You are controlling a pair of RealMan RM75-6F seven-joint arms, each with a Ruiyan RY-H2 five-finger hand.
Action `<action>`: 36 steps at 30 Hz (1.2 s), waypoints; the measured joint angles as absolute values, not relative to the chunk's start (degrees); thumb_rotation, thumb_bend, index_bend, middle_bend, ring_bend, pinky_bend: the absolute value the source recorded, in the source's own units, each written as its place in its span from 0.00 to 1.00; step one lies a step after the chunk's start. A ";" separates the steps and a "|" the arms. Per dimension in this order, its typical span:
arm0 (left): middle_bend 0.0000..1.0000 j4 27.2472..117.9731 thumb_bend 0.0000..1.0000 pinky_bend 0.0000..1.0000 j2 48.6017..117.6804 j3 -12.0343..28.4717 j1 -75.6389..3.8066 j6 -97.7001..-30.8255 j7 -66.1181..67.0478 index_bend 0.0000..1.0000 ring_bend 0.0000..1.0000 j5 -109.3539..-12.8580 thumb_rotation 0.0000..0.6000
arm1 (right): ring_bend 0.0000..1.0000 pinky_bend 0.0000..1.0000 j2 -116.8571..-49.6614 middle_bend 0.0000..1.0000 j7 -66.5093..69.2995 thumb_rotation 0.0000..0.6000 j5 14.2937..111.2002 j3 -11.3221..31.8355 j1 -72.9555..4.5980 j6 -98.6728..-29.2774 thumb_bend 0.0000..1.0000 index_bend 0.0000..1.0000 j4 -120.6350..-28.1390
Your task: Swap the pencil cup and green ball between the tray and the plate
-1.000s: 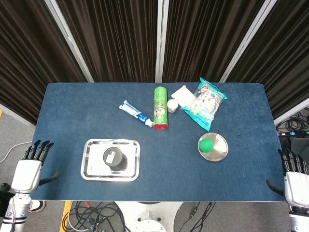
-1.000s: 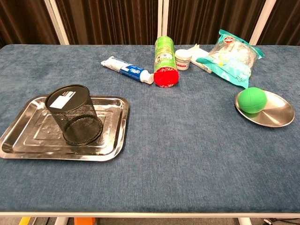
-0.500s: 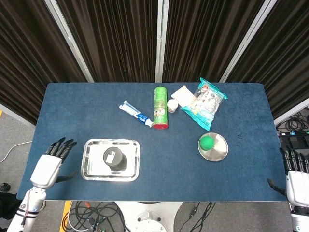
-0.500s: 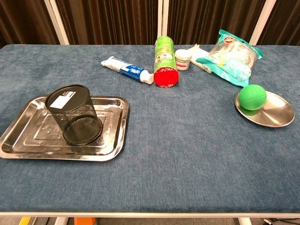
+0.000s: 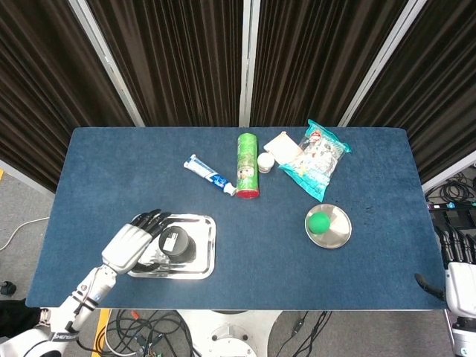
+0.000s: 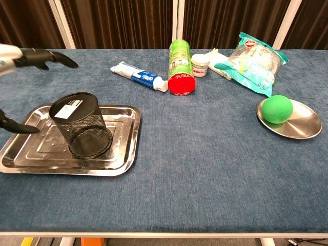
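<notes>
we start at the left. our left hand (image 5: 136, 244) is over the left edge of the rectangular stainless steel tray (image 5: 202, 260), fingers spread apart and empty. in the chest view the fingertips (image 6: 57, 57) reach in above and the thumb lies low over the tray, bracketing free space to the left of the cup. no contact with the cup is visible.

the black wire mesh pencil cup (image 6: 82, 124) stands upside down on the tray, its long axis vertical, mouth down, with a white label on the base. it lies immediately to the right of the left hand. we judge the left hand to be the nearer one for the cup, and the approach to be a sideways closure around the cup wall.

across the middle of the blue felt desk (image 5: 97, 171) lie a white and blue toothpaste tube (image 5: 209, 175), a green canister with a red cap (image 5: 247, 166), a small white jar (image 5: 265, 161) and a printed snack bag (image 5: 315, 158).

further right, the green ball (image 5: 317, 222) sits on the round metal plate (image 5: 339, 231), toward its left rim.

our right hand (image 5: 457, 271) is at the far right edge of the desk, well apart from the plate, fingers extended and holding nothing. the swap is not yet begun.
</notes>
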State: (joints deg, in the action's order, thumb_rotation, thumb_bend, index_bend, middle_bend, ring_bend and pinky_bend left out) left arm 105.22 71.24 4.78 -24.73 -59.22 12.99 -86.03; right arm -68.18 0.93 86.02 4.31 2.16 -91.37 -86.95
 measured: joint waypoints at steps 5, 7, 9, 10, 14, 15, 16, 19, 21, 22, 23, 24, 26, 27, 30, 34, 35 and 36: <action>0.02 105.10 0.09 0.14 71.69 6.01 -28.48 -54.86 12.93 0.10 0.00 -81.79 1.00 | 0.00 0.00 -68.76 0.00 1.66 1.00 85.37 4.39 2.16 -90.96 0.07 0.00 -85.55; 0.02 104.19 0.09 0.14 72.42 6.41 -29.66 -53.99 13.03 0.10 0.00 -81.21 1.00 | 0.00 0.00 -68.84 0.00 1.87 1.00 85.14 4.40 2.18 -90.80 0.07 0.00 -85.29; 0.02 103.18 0.09 0.14 73.04 6.63 -30.52 -53.28 13.29 0.10 0.00 -80.45 1.00 | 0.00 0.00 -68.89 0.00 1.99 1.00 85.09 4.38 2.20 -90.73 0.07 0.00 -85.14; 0.02 102.68 0.09 0.14 73.41 6.72 -30.95 -52.78 13.30 0.10 0.00 -79.77 1.00 | 0.00 0.00 -68.92 0.00 2.02 1.00 85.07 4.35 2.21 -90.69 0.07 0.00 -85.07; 0.02 101.08 0.09 0.16 74.66 6.67 -32.14 -51.79 12.70 0.10 0.00 -78.66 1.00 | 0.00 0.00 -69.05 0.00 2.13 1.00 84.84 4.26 2.13 -90.13 0.07 0.00 -84.70; 0.04 100.77 0.09 0.18 74.98 6.64 -32.33 -51.77 12.41 0.10 0.00 -78.68 1.00 | 0.00 0.00 -69.13 0.00 2.20 1.00 84.75 4.25 2.06 -89.93 0.07 0.00 -84.59; 0.05 100.48 0.09 0.19 75.33 6.60 -32.57 -51.77 11.93 0.10 0.00 -78.82 1.00 | 0.00 0.00 -69.19 0.00 2.26 1.00 84.70 4.25 2.01 -89.85 0.07 0.00 -84.51; 0.11 99.37 0.09 0.24 76.10 6.33 -33.42 -51.73 11.01 0.10 0.03 -79.70 1.00 | 0.00 0.00 -69.34 0.00 2.38 1.00 84.72 4.29 2.00 -89.92 0.07 0.00 -84.40; 0.15 99.06 0.09 0.30 76.29 6.04 -33.86 -51.61 10.69 0.12 0.08 -80.04 1.00 | 0.00 0.00 -69.37 0.00 2.43 1.00 84.65 4.31 2.02 -89.93 0.07 0.00 -84.34; 0.16 98.91 0.09 0.31 76.37 5.84 -34.01 -51.63 10.54 0.13 0.09 -80.31 1.00 | 0.00 0.00 -69.37 0.00 2.46 1.00 84.59 4.32 2.03 -89.91 0.07 0.00 -84.30; 0.18 98.80 0.09 0.34 76.45 5.70 -34.08 -51.74 10.41 0.15 0.11 -80.53 1.00 | 0.00 0.00 -69.36 0.00 2.49 1.00 84.53 4.33 2.03 -89.86 0.07 0.00 -84.26; 0.20 98.71 0.10 0.36 76.54 5.60 -34.10 -51.96 10.24 0.17 0.13 -80.78 1.00 | 0.00 0.00 -69.35 0.00 2.54 1.00 84.43 4.34 2.03 -89.77 0.07 0.00 -84.18; 0.23 98.37 0.12 0.37 76.85 5.34 -34.10 -52.73 9.77 0.21 0.14 -81.64 1.00 | 0.00 0.00 -69.37 0.00 2.62 1.00 84.27 4.36 2.03 -89.64 0.07 0.00 -84.05; 0.24 98.15 0.13 0.37 77.01 5.18 -34.10 -53.12 9.59 0.22 0.14 -82.06 1.00 | 0.00 0.00 -69.42 0.00 2.70 1.00 84.19 4.37 2.03 -89.57 0.07 0.00 -83.97; 0.28 97.44 0.17 0.39 77.53 4.63 -34.27 -53.79 9.31 0.26 0.16 -82.79 1.00 | 0.00 0.00 -69.55 0.00 2.80 1.00 84.14 4.35 2.03 -89.49 0.07 0.00 -83.79; 0.32 97.12 0.22 0.45 77.91 4.45 -34.52 -54.27 9.23 0.34 0.22 -82.93 1.00 | 0.00 0.00 -69.59 0.00 2.93 1.00 84.09 4.36 2.06 -89.49 0.07 0.00 -83.71; 0.34 97.03 0.22 0.46 78.06 4.38 -34.56 -54.51 9.15 0.36 0.23 -83.06 1.00 | 0.00 0.00 -69.59 0.00 2.96 1.00 84.08 4.38 2.04 -89.47 0.07 0.00 -83.69; 0.35 96.93 0.23 0.48 78.14 4.33 -34.60 -54.68 9.12 0.36 0.24 -83.17 1.00 | 0.00 0.00 -69.60 0.00 2.98 1.00 84.05 4.39 2.03 -89.42 0.07 0.00 -83.65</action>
State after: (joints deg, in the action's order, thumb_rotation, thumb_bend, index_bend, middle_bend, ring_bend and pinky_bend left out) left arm 96.93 78.14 4.33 -34.60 -54.68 9.12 -83.17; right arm -69.60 2.98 84.05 4.39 2.03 -89.42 -83.65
